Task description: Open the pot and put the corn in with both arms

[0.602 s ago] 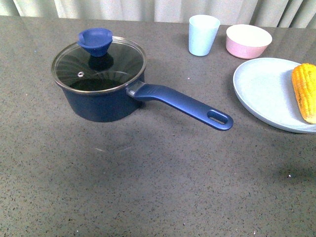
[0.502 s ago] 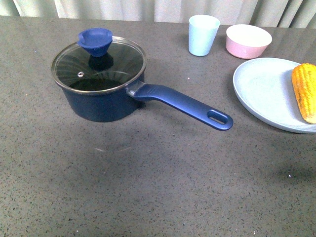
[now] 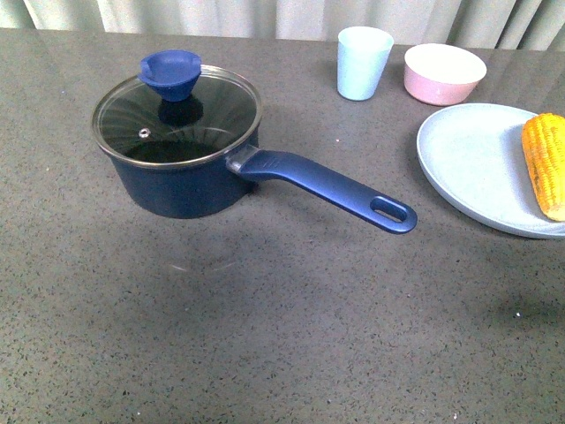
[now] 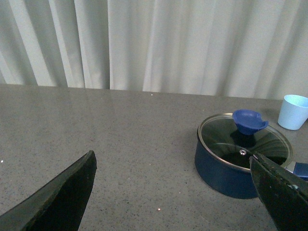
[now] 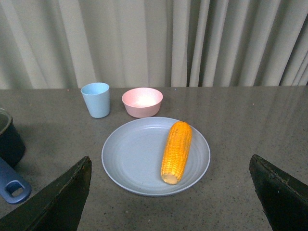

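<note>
1. Two dark fingers of the left gripper (image 4: 171, 155) are being shown spread wide in the left wrist view, with nothing grasped between them and the pot lying beyond them, untouched.
2. The pot (image 3: 181, 181) is being shown standing on the left part of the speckled grey table (image 3: 265, 336), and it is being closed by a glass lid (image 3: 207, 119) carrying a blue knob (image 3: 169, 72).
3. The pot's long blue handle (image 3: 327, 187) is being shown pointing rightward and toward the viewer, with the oval hole at its end.
4. A pale blue cup (image 3: 364, 62) and a pink bowl (image 3: 444, 73) are being shown near each other, not touching, at the far side of the table.
5. The corn (image 3: 547, 163) is being shown lying on a pale blue plate (image 3: 472, 163) at the right edge of the front view, well apart from the pot.
6. The right gripper (image 5: 169, 159) is being shown with its fingers likewise spread and empty in the right wrist view, with the plate and corn beyond them.
</note>
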Available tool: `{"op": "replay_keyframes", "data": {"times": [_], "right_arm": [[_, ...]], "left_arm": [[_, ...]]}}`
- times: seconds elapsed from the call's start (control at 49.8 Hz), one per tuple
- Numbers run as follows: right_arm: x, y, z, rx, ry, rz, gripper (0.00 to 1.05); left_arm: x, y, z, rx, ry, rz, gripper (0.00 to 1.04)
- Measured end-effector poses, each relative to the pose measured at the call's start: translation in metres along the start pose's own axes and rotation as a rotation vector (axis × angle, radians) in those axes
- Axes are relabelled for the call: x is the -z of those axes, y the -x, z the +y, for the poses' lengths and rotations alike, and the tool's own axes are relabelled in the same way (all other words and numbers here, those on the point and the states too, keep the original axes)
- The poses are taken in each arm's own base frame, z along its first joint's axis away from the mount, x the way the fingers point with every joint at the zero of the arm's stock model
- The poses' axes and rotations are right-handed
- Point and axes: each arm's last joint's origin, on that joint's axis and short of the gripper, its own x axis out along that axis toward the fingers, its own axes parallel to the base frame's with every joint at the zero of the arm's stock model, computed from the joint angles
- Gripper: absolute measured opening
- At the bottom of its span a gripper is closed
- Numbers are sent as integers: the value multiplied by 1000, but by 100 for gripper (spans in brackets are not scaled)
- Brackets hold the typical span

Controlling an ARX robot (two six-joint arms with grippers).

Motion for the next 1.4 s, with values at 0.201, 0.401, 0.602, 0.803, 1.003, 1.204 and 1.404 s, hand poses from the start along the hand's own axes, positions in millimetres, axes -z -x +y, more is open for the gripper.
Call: {"op": "replay_keyframes", "data": {"times": [0.201,0.401,0.602,0.803,1.003,1.204,1.404], "right_arm": [[0,0,0,0,0,0,96],[0,0,0,0,0,0,96],[0,0,0,0,0,0,96],[0,0,0,0,0,0,96],[0,0,0,0,0,0,96],[0,0,0,0,0,0,96],[0,0,0,0,0,0,96]], "left_arm": [[-1,-21,0,165,-5,147,96],[-17,-65,0,189,1,99,96],[-14,-110,-10,220,40,116,96],[-8,-144,-35,292,41,149,96],[7,-170,-63,366,31,188,96],[17,-192,-78,390,20,209,96],[24,-208,-83,378,17,222,96]]}}
